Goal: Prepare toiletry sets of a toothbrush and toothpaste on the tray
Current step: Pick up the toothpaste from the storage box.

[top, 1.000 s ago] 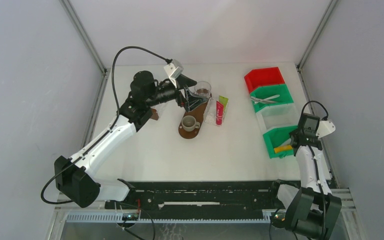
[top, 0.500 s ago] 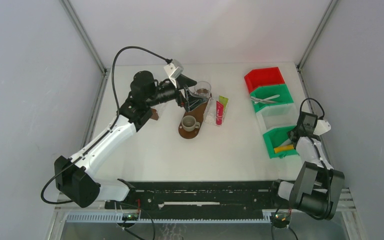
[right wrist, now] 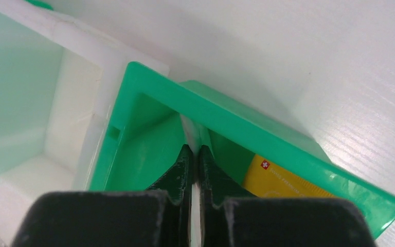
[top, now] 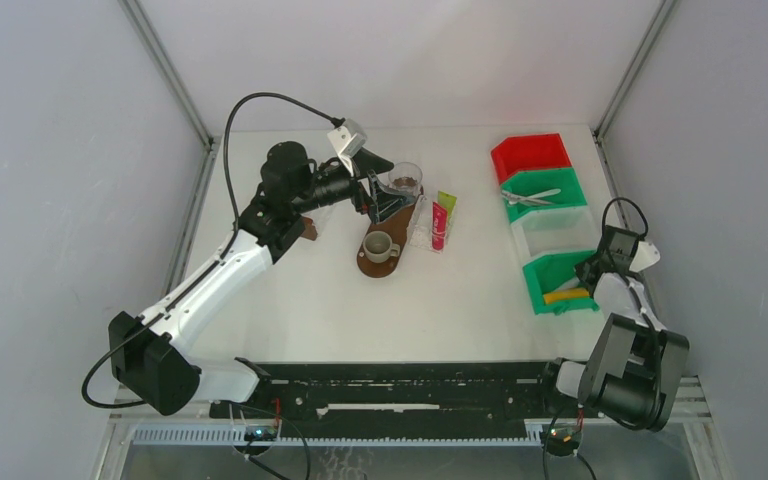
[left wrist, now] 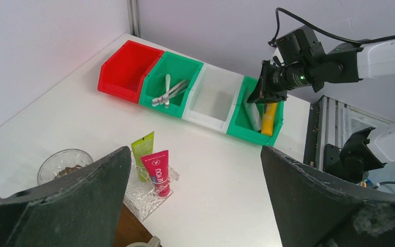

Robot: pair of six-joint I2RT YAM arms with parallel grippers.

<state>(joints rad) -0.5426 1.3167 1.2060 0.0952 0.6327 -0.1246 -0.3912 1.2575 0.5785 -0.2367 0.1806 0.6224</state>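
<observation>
Pick required a straight, slow lift clear of the green bin (right wrist: 226, 118) wall
Left gripper (top: 375, 197) hung wide open above the brown board (top: 368, 268); pink toothpaste (left wrist: 157, 172) and lime toothpaste (left wrist: 143, 146) lay on the clear tray (left wrist: 133, 193); right gripper (right wrist: 195, 159), pitched down into the bin, pinched a thin white item (right wrist: 192, 129) beside the yellow tube (right wrist: 283, 180)

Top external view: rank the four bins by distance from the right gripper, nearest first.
1. Near green bin, at the right gripper.
2. Clear bin, next one back.
3. Far green bin, behind that.
4. Red bin, far end of row.
</observation>
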